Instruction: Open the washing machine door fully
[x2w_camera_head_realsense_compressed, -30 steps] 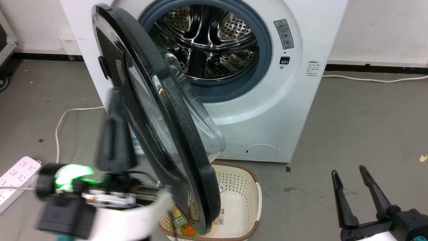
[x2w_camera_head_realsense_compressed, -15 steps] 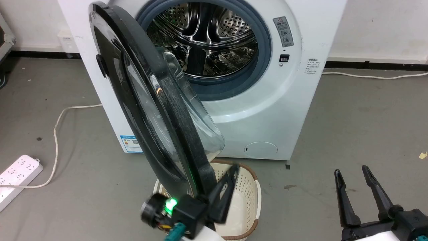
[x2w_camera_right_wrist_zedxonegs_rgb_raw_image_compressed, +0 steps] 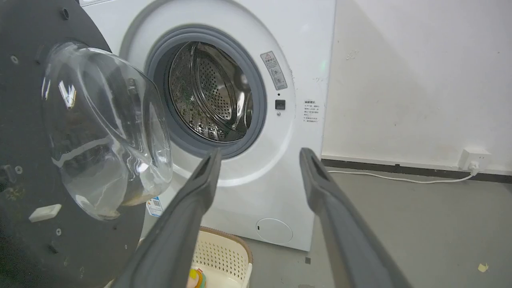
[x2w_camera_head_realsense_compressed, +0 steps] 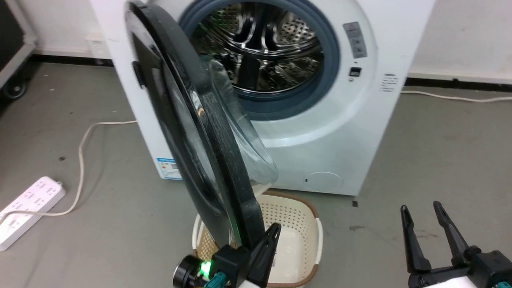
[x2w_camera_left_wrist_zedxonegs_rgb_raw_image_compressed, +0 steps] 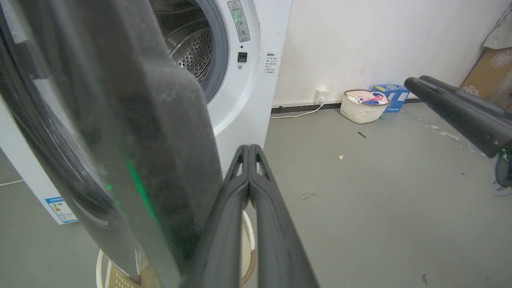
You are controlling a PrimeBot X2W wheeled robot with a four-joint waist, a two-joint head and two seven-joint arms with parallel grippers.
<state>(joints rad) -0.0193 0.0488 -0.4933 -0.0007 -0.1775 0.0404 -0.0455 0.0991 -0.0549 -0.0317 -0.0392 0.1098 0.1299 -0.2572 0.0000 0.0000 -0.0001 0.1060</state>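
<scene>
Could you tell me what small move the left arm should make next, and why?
Probably push the shut left gripper toward the robot's left: it sits on the inner side of the large round glossy black door, by its rim, and that door stands only partway open.

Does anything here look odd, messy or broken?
Nothing looks broken or spilled. One oddity: a cream laundry basket sits on the floor right beneath the open washing machine door, under its lower edge. A white power strip lies loose on the floor to the left.
</scene>
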